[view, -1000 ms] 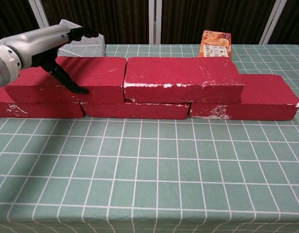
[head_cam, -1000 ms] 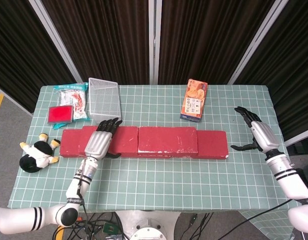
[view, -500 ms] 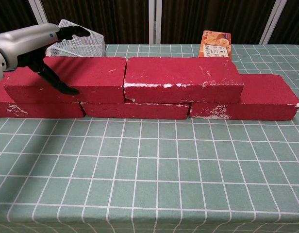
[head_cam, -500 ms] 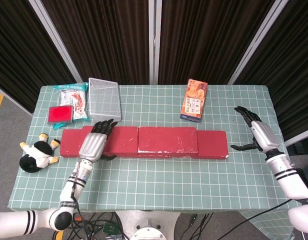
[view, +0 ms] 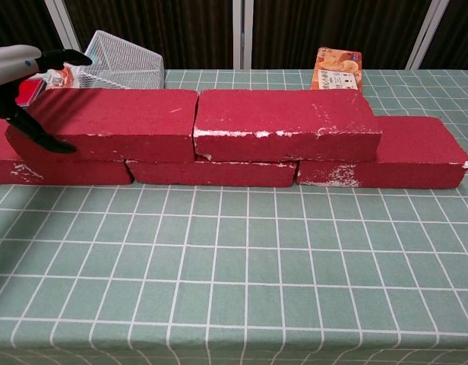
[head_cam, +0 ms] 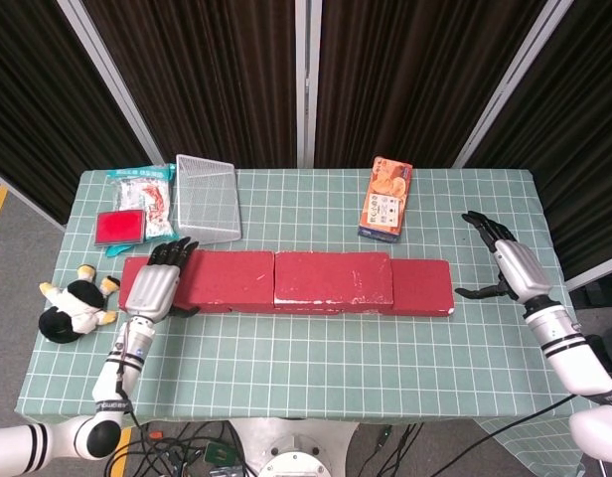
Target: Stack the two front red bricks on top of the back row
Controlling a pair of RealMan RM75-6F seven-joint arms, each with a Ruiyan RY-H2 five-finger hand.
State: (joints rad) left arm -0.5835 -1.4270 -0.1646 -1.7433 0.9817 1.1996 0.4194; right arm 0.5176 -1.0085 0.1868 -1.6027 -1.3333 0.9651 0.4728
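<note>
Across the green gridded table, between the 2 hands, runs a row of red bricks. The chest view shows 3 in the bottom row and 2 stacked on top: the left upper brick and the right upper brick, set end to end and touching. So both task bricks sit on the bottom row.

Left hand hovers over the left end of the left upper brick, fingers spread and holding nothing; whether the thumb touches the brick's front face I cannot tell. 1 second ago this hand lay further along that brick, nearer its middle; it has since drawn away toward the table's left edge. Right hand is well apart from the row's right end, fingers spread, empty, about where it was.

Behind the left hand lie 1 white wire basket, 1 snack bag and 1 small red packet. Just outside that hand sits 1 plush toy. Behind the row, nearer the right hand, stands 1 orange box.
</note>
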